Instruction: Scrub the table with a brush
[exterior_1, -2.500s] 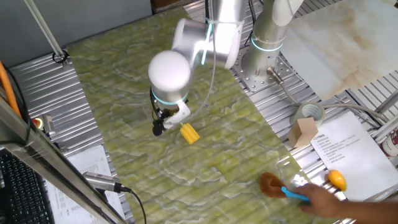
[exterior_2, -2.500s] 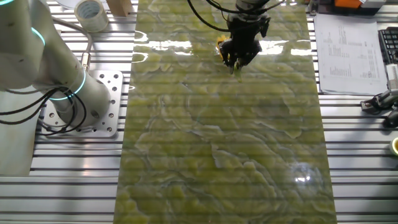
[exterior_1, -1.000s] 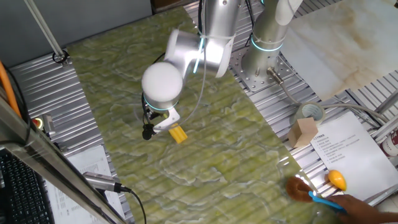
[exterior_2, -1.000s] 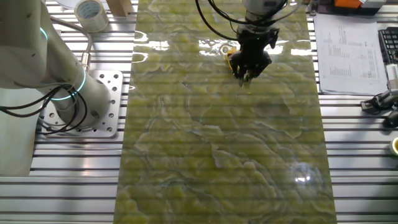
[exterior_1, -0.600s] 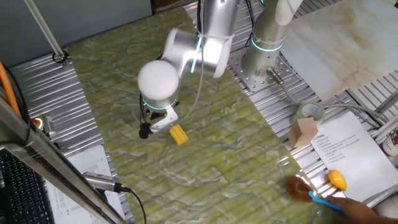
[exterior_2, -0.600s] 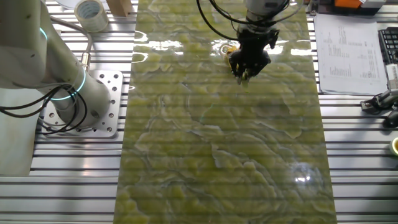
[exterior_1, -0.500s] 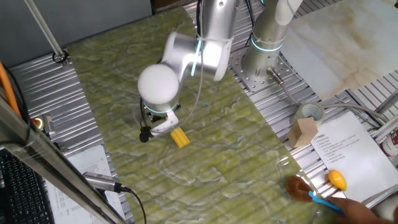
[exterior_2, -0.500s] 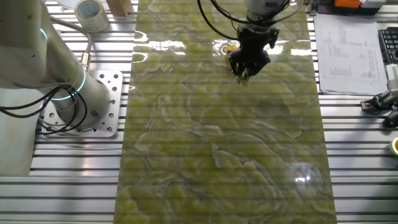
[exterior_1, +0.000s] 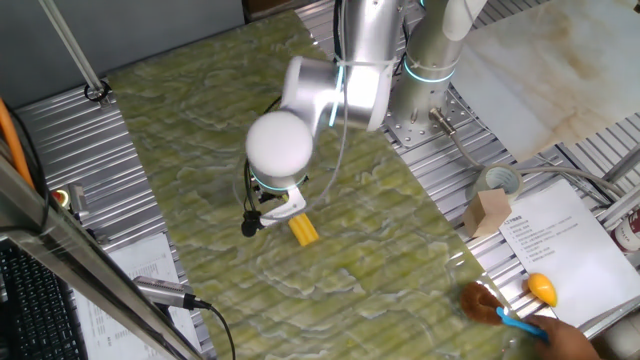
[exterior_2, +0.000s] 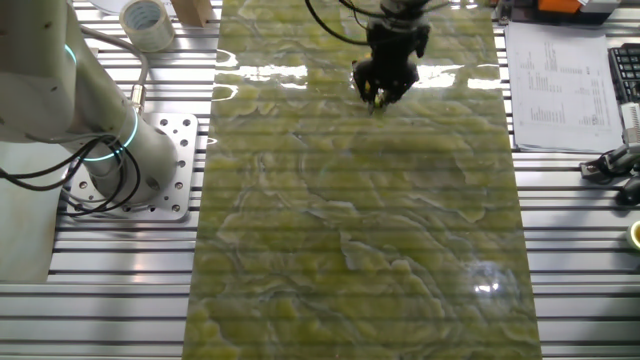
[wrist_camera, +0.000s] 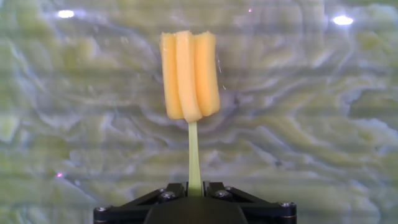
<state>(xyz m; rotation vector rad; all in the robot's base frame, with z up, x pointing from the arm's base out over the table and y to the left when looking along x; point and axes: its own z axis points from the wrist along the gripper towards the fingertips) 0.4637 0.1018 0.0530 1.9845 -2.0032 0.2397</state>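
Observation:
The table (exterior_1: 180, 130) is a long olive-green and pale yellow marbled surface. My gripper (wrist_camera: 194, 186) is shut on the thin stick handle of the yellow brush (wrist_camera: 189, 74), whose blocky head points away from the fingers against the table (wrist_camera: 311, 124). In one fixed view the brush head (exterior_1: 304, 231) lies low on the table just right of the gripper (exterior_1: 268, 214), under the arm's white wrist. In the other fixed view the gripper (exterior_2: 378, 92) is near the table's far end (exterior_2: 300, 150); the brush there is mostly hidden behind it.
A person's hand holds a blue-handled brown brush (exterior_1: 482, 304) at the table's near right corner, beside an orange ball (exterior_1: 542, 289). A tape roll (exterior_1: 497, 183), a wooden block (exterior_1: 489, 212) and a paper sheet (exterior_1: 555, 240) lie on the right. The arm's base (exterior_1: 425, 70) stands behind.
The gripper with the brush has moved only slightly over the table: in one fixed view it moved right and toward the camera, in the other it moved left and slightly farther away. The brush stays gripped.

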